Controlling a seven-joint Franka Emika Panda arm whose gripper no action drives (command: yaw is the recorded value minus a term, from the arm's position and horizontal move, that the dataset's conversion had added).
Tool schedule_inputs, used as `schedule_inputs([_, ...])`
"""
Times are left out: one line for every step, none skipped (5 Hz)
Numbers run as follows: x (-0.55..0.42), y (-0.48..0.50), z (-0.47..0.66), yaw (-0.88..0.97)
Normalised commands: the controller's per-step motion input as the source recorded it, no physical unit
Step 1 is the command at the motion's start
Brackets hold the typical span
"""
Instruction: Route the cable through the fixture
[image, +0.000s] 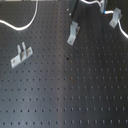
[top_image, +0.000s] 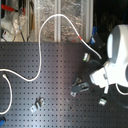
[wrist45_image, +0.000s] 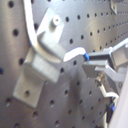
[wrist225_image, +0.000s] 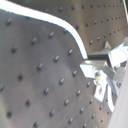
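The pincer (wrist45_image: 90, 62) is clamped on the thin white cable (top_image: 47, 27) with a red band, carrying it past the bent grey metal fixture (wrist45_image: 40, 65) in the first wrist view; the cord touches that bracket, but it doesn't look threaded yet. I count three brackets on the black perforated bench (image: 65, 100) in the first exterior view, and one cable, trailing to the bench's far edge.

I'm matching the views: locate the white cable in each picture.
First exterior view: cable curves at upper left.
Second exterior view: arcs across the upper half.
First wrist view: passes the bracket.
Second wrist view: crosses the board diagonally.
Shared landmark: perforated board.
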Motion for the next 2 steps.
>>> schedule_inputs([-0.199,0.376,-0.01,-0.12])
schedule_inputs([-0.105,0.184,0.0,-0.04])
